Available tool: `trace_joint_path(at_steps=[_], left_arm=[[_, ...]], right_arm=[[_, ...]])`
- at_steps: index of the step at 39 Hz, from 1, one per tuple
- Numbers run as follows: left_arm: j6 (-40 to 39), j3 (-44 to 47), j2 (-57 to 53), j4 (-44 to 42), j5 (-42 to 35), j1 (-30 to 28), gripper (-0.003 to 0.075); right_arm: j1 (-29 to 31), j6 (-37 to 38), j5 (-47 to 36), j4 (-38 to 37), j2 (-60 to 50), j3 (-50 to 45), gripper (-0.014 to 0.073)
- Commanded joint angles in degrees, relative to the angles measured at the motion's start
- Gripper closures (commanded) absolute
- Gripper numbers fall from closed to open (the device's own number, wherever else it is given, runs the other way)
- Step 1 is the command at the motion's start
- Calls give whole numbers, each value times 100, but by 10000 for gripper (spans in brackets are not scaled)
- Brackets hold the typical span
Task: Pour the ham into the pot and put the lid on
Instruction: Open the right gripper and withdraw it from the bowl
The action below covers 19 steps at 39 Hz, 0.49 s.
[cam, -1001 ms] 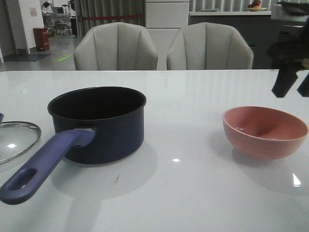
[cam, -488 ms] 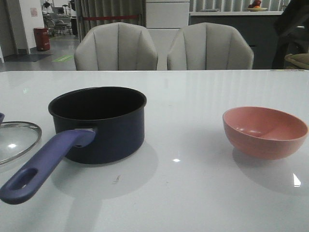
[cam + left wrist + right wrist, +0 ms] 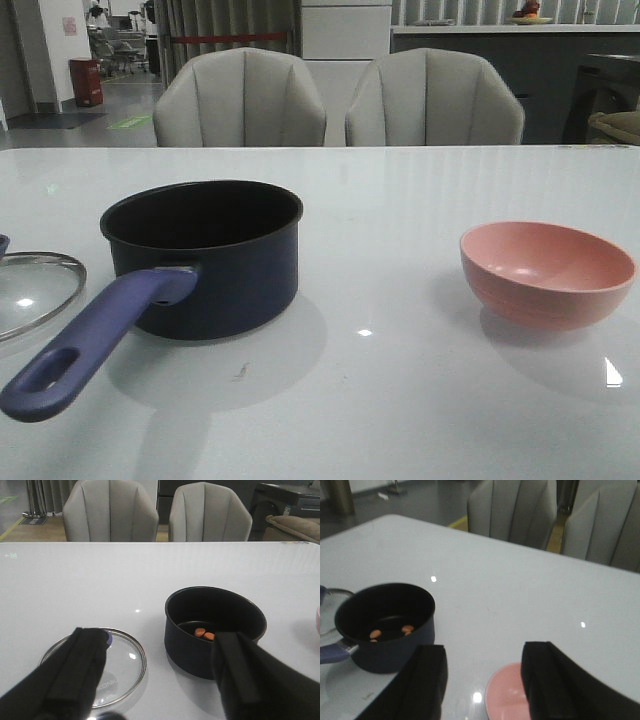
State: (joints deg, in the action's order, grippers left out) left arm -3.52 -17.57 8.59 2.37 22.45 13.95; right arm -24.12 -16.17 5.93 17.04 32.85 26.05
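Note:
The dark navy pot [image 3: 205, 255] stands left of centre on the white table, its purple-blue handle [image 3: 90, 340] pointing toward the front left. A few orange-pink ham chunks [image 3: 204, 633] lie on its black bottom, also visible as ham [image 3: 407, 628] in the right wrist view. The glass lid [image 3: 35, 290] lies flat on the table left of the pot, cut by the frame edge. My left gripper [image 3: 160, 645] hangs open above the table between lid [image 3: 125, 652] and pot [image 3: 215, 630]. My right gripper [image 3: 484, 652] is open above the pink bowl [image 3: 507, 695]. Neither gripper appears in the front view.
The salmon-pink bowl [image 3: 548, 272] sits upright at the right of the table with nothing visible inside. Two grey chairs [image 3: 240, 100] stand behind the far table edge.
The right arm, seen at the right edge of the front view a second ago, has drawn out of that view. Pot, lid and bowl have stayed put.

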Motion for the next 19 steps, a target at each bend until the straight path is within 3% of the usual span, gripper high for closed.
trace_joint_path(at_steps=[1, 14, 17, 19], left_arm=[[-2, -148, 50, 56, -453, 57, 222], [-2, -148, 50, 56, -453, 57, 222], [-2, -148, 50, 56, -453, 57, 222], [-2, -148, 50, 56, -478, 57, 222]], right_arm=[[-119, -68, -955, 50, -662, -380, 139], [-126, -57, -1150, 50, -1618, -1456, 154], [-126, -57, -1128, 50, -1618, -1505, 258], [-126, -57, -1048, 50, -1618, -1512, 391]])
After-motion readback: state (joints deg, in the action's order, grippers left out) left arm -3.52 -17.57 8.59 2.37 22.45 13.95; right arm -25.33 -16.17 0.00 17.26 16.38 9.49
